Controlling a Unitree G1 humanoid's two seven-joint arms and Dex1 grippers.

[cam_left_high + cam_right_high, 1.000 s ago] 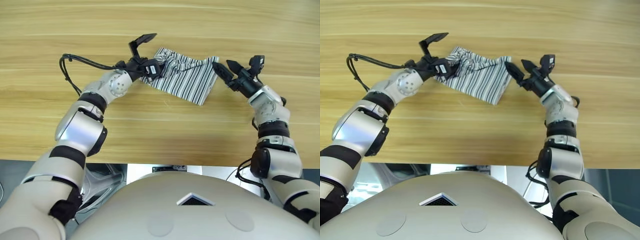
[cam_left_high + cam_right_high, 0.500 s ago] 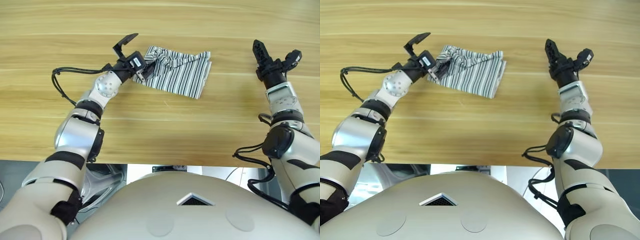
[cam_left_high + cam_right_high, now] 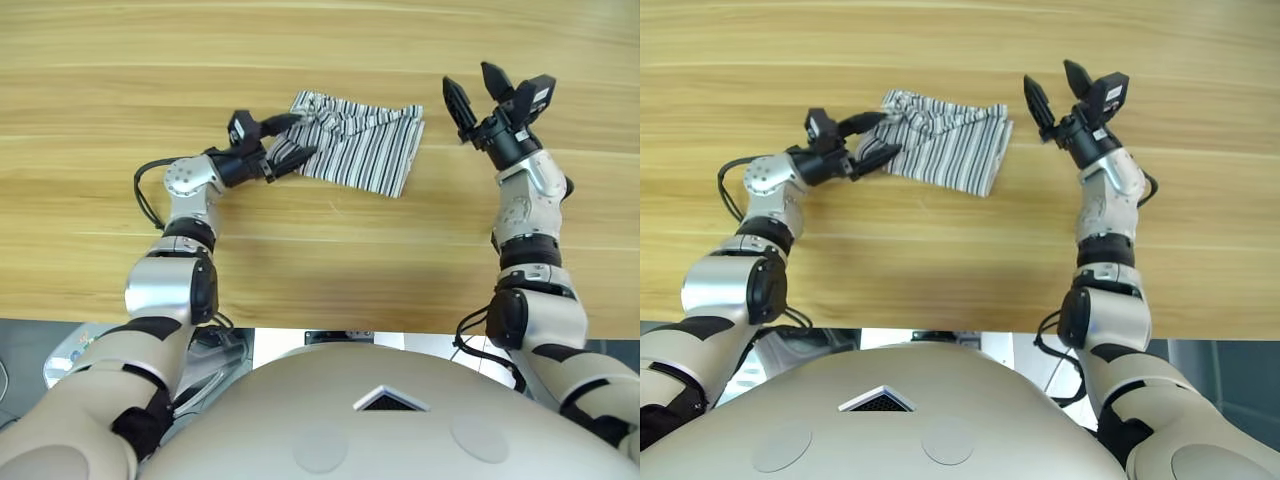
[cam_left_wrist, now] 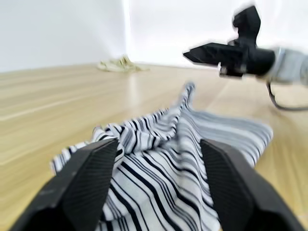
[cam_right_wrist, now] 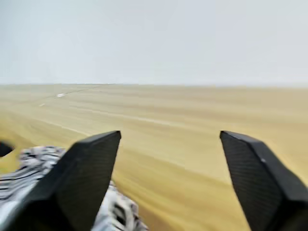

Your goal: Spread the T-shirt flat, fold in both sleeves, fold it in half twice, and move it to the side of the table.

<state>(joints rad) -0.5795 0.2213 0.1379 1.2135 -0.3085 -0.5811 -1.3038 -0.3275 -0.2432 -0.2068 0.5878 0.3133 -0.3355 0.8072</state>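
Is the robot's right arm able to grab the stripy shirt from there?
Probably yes. The right gripper is open just beside the stripy shirt, with only bare table between them.

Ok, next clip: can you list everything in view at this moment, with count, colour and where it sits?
T-shirt: one, black-and-white striped, folded into a rumpled bundle, lying mid-table.
Table: one, light wood, under everything.
Small tangled item: one, pale beige, far off on the table; too blurred to identify.
Left gripper: one, black, open, fingers either side of the T-shirt's left edge.
Right gripper: one, black, open, to the right of the T-shirt, apart from it.
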